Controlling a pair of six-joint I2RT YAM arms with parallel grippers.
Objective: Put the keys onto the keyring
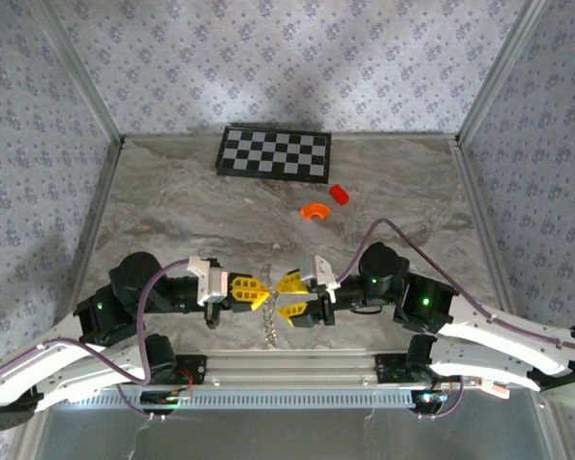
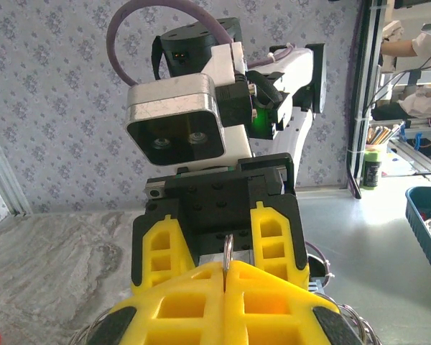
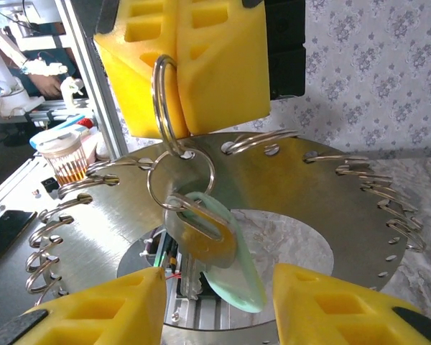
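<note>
Left gripper [image 1: 256, 292]: my left fingers [image 3: 201, 65] are pressed fully together. They pinch the keyring [image 3: 160, 100] by its edge, and the ring stands out below the tips.
Right gripper [image 1: 290, 297]: my right fingers [image 3: 100, 309] stand partly apart, about half of the way, and they hold nothing. The two yellow tips are below the keys [image 3: 201, 233], one on each side, without touching them.
Position: the two grippers face each other tip to tip, near the front edge of the table [image 1: 172, 201].
Keyring: it is upright in the left pinch, and a second ring [image 3: 210, 176] is linked through it and hangs lower.
Keys: a metal one and a pale green one — both hang from the second ring, the green behind the metal, in the gap between my grippers.
Disc [image 3: 323, 194]: a metal plate with many wire rings along its rim, just behind the keys. Whether the keyring touches it, I cannot tell.
Far side: a checkerboard [image 1: 273, 153] lies there, with an orange piece [image 1: 314, 211] and a red piece [image 1: 339, 194] near it — well apart from my grippers.
</note>
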